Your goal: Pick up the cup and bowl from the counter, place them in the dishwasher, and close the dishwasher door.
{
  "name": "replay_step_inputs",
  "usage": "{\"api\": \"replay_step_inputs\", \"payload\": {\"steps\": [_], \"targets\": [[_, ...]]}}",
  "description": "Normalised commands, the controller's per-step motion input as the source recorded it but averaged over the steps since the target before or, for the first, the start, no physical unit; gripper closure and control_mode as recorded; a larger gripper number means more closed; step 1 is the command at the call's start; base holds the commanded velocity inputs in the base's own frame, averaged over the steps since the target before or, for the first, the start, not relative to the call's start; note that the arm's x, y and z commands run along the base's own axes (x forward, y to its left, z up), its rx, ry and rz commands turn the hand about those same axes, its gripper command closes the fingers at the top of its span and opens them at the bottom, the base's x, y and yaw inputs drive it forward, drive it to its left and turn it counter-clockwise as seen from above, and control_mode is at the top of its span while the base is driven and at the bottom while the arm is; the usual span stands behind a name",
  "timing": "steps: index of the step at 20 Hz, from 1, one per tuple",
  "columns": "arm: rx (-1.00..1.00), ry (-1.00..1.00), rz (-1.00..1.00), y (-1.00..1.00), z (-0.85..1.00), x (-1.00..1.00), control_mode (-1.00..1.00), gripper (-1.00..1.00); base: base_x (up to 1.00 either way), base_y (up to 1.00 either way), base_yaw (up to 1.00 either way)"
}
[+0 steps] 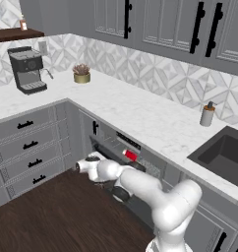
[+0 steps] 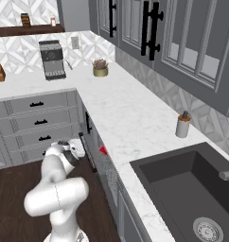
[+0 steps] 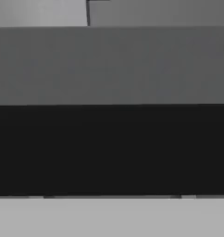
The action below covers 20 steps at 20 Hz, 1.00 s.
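The cup [image 1: 131,155], red and tapered, lies inside the dishwasher [image 1: 140,165], under the front edge of the counter [image 1: 140,118]; in the right base view we see it as a small red patch [image 2: 103,150] in the gap just below that edge. The dishwasher door [image 1: 99,150] is a flat grey panel with a black strip, standing partly ajar and tilted away from the opening. We cannot make out the bowl in the racks. Up close the door shows as a smooth grey band above a wide black band [image 3: 112,148].

From left to right along the white, faintly veined counter we see a boxy coffee machine [image 1: 26,69] near the far left corner, a small potted plant [image 1: 82,74] by the back wall, and a grey soap dispenser [image 1: 207,114] beside the dark sink [image 1: 224,152]. Grey drawers [image 1: 27,147] with black handles sit left of the dishwasher.

The white arm [image 1: 140,189] reaches low across the dark wood floor [image 1: 57,216], its gripper [image 1: 89,165] at the door's outer face. We take the jaws to stand wide apart, holding nothing, though the fingers are not visible.
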Motion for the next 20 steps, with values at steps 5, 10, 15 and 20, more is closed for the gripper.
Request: {"api": "replay_step_inputs", "payload": {"steps": [5, 10, 15, 20], "targets": [[0.09, -0.03, 0.00, -1.00, -0.59, 0.42, -1.00, -1.00, 0.00, 0.00, 0.00], [0.06, 0.00, -0.02, -0.94, -0.42, 0.37, -1.00, -1.00, 0.00, 0.00, 0.00], [0.04, 0.00, -0.01, -0.69, -0.31, 0.11, -1.00, -1.00, 0.00, 0.00, 0.00], [0.00, 0.01, -0.01, -0.46, -0.23, 0.08, -1.00, -1.00, 0.00, 0.00, 0.00]]}}
